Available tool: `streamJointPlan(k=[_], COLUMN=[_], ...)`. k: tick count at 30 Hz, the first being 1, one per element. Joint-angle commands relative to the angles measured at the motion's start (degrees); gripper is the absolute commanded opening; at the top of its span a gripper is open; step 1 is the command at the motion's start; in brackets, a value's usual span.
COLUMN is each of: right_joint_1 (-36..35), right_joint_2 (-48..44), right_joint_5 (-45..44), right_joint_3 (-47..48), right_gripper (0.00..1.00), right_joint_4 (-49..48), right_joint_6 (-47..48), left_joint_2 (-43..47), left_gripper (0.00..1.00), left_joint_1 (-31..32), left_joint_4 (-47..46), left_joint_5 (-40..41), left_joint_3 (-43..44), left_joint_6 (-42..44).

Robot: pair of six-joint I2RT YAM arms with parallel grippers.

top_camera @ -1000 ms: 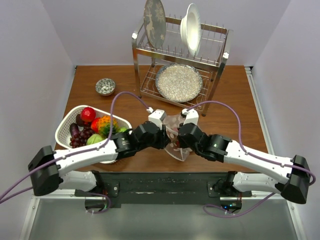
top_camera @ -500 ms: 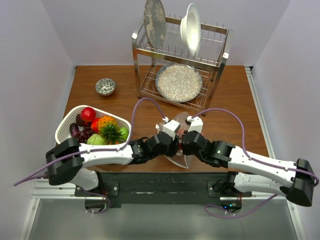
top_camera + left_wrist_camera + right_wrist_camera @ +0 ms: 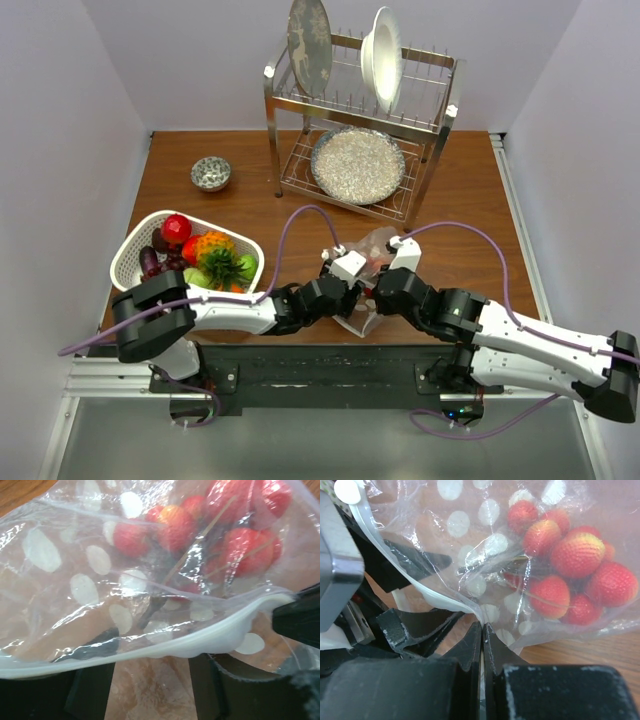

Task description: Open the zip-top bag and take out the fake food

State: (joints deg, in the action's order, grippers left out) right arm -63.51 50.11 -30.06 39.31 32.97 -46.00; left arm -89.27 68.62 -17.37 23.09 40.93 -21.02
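Note:
The zip-top bag (image 3: 376,243) is clear plastic with white dots and a white zip strip (image 3: 200,642), held up between both grippers near the table's front middle. The fake food inside it is a cluster of red lychees (image 3: 240,550) (image 3: 575,555). In its wrist view my right gripper (image 3: 482,626) is shut, pinching the bag's film just below the strip; from above it (image 3: 378,285) sits at the bag's right. My left gripper (image 3: 150,680) stands open under the strip, its dark fingers (image 3: 90,690) apart, with crinkled film lying across the gap. From above it (image 3: 350,295) is at the bag's left.
A white slotted basket (image 3: 122,252) holding several plastic fruits stands at the left, close to the left arm. A metal dish rack (image 3: 360,110) with plates fills the back middle. A small patterned bowl (image 3: 211,172) sits at the back left.
The left gripper's jaws have spread apart. Both wrists and the bag have shifted rightward and toward the front edge, and the left arm now stretches lower along the table.

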Motion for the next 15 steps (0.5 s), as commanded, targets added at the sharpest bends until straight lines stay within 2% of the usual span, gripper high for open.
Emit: streamJointPlan(k=[1,5,15], right_joint_1=[-0.3,-0.4,-0.4], right_joint_2=[-1.3,-1.3,0.2], right_joint_5=[-2.5,-2.6,-1.9], right_joint_3=[-0.5,-0.3,0.3], right_gripper=[0.0,0.0,0.0], right_joint_4=[2.3,2.4,1.7], right_joint_6=[-1.5,-1.1,-0.4], left_joint_2=[-1.7,-3.4,-7.6], left_gripper=[0.62,0.62,0.63], left_joint_1=[0.0,0.0,0.0], left_joint_4=[-4.4,-9.1,-22.7], left_joint_5=[2.3,-1.1,-3.0], left_joint_3=[2.4,2.2,0.7], left_joint_6=[5.2,9.8,19.7])
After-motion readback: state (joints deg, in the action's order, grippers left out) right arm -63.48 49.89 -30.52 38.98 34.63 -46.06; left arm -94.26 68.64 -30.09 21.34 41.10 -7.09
